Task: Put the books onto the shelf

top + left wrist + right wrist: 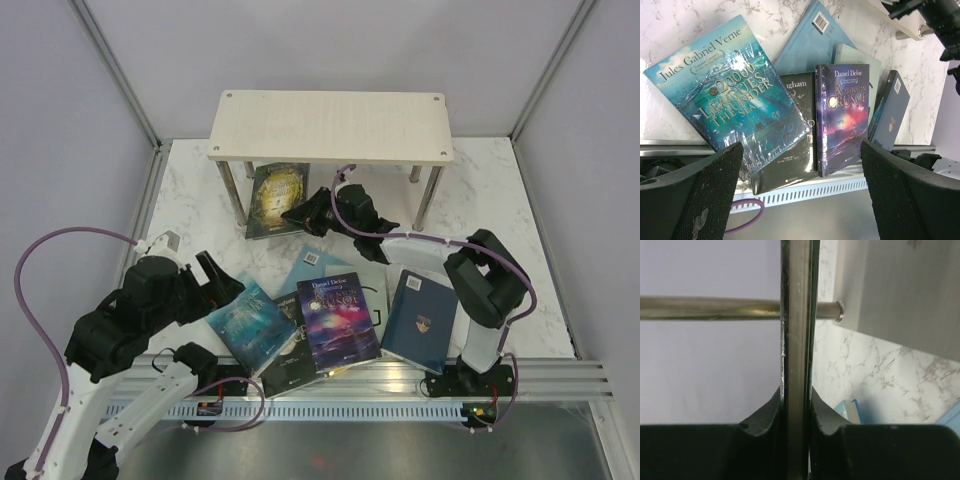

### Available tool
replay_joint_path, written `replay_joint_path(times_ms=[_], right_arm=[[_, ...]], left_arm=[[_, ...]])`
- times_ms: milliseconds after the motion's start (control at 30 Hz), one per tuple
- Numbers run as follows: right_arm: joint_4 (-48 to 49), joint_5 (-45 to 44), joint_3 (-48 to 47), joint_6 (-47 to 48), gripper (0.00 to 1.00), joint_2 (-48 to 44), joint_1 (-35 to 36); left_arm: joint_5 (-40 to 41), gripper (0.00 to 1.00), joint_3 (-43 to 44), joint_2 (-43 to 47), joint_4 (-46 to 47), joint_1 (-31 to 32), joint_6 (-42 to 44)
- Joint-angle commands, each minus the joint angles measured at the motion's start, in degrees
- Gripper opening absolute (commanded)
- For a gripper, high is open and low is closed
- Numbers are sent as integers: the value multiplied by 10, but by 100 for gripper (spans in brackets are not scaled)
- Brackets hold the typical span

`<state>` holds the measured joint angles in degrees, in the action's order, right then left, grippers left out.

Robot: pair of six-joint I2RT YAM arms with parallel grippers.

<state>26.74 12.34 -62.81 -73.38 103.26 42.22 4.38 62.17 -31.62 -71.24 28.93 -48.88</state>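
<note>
right hand [298, 212] pinches the green-gold book [275, 197] edge beneath the shelf [330, 125].

Black book [790, 165] mostly under teal book [725, 85]; green-gold book [277, 200] top hidden beneath shelf [330, 125].

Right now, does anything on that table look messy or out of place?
Yes. The teal book, black book and purple book lie fanned in an overlapping heap at the near edge, their lower ends hanging over the metal rail. The teal book's plastic wrap is wrinkled. Nothing looks spilled.
</note>
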Motion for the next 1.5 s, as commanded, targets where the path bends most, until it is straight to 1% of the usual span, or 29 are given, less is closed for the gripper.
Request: replay_joint_path(times_ms=[0, 167, 367, 400, 567, 667, 1100, 1333, 1467], right_arm=[[30, -35, -68, 28, 0, 25, -7], [-5, -57, -107, 40, 0, 78, -21], [-31, -34, -173, 54, 0, 151, -32], [-41, -22, -202, 54, 0, 169, -32], [-48, 5, -229, 44, 1, 207, -32], [-41, 24, -226, 37, 1, 210, -29], [-57, 36, -152, 46, 0, 156, -28], [-76, 44, -150, 63, 0, 164, -35], [-78, 44, -169, 55, 4, 185, -37]], left_arm=[[5, 100, 17, 2, -20, -4, 7], [-5, 100, 19, -10, -18, -4, 17], [-6, 100, 22, -26, -14, -4, 35], [-7, 100, 23, -33, -12, -4, 42], [-5, 100, 34, -51, -6, -4, 62], [-4, 100, 34, -59, 4, -4, 69], [-24, 100, 3, -74, 53, -4, 55], [-33, 100, -17, -71, 75, -4, 38], [-39, 100, -24, -71, 81, -4, 28]])
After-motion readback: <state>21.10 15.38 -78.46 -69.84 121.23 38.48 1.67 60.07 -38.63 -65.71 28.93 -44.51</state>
